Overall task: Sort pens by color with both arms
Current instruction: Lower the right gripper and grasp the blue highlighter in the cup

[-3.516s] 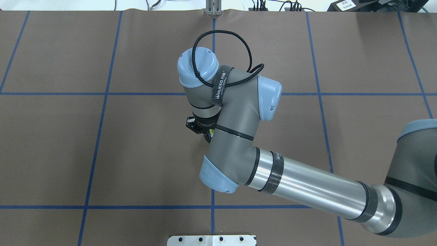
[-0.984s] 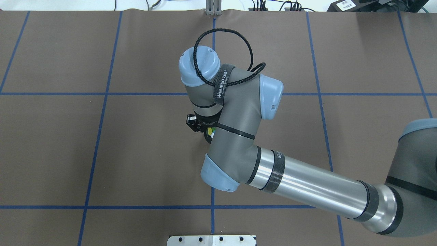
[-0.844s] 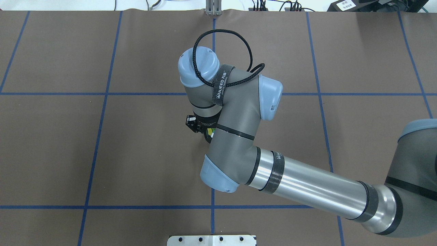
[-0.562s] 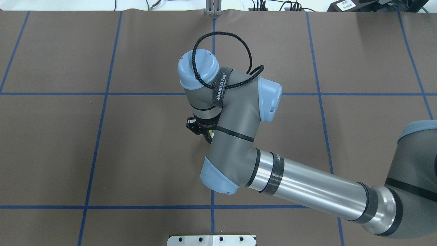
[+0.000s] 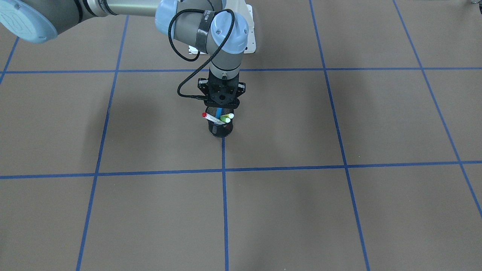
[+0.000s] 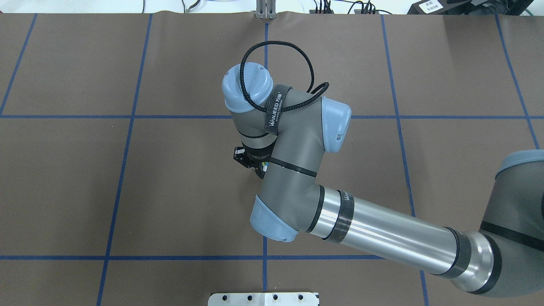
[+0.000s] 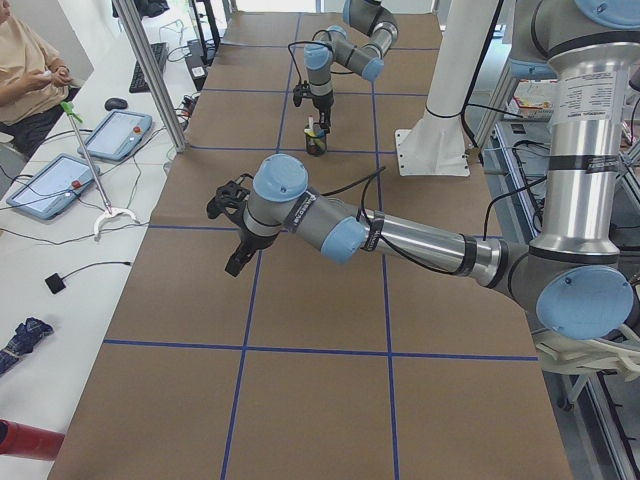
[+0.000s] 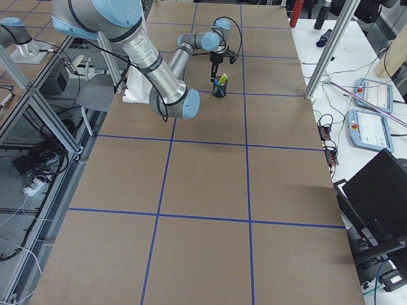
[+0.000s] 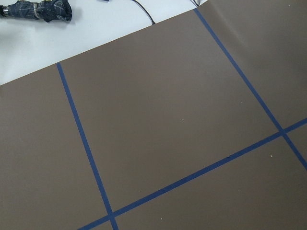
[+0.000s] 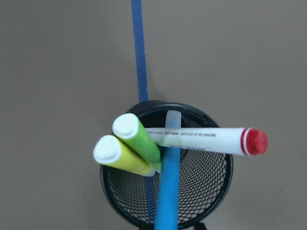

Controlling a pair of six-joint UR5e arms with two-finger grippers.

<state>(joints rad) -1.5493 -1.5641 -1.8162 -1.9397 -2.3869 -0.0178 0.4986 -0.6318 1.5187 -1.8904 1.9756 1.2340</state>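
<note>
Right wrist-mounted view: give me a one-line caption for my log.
Black mesh cup holds four slim markers: blue pen, green pen, yellow pen, red-capped white pen.

Pens (image 10: 170, 191) look smooth glossy plastic, mesh cup (image 10: 213, 191) black wire, table cover (image 10: 57, 57) matt paper.

A black woven strap (image 6: 274, 111) round the wrist of the grey tubular right arm (image 6: 382, 231) reads "WANJEED"; fine print on the white-bodied, red-capped marker pen (image 10: 206, 139), pointing to 3 o'clock, is only partly legible.
</note>
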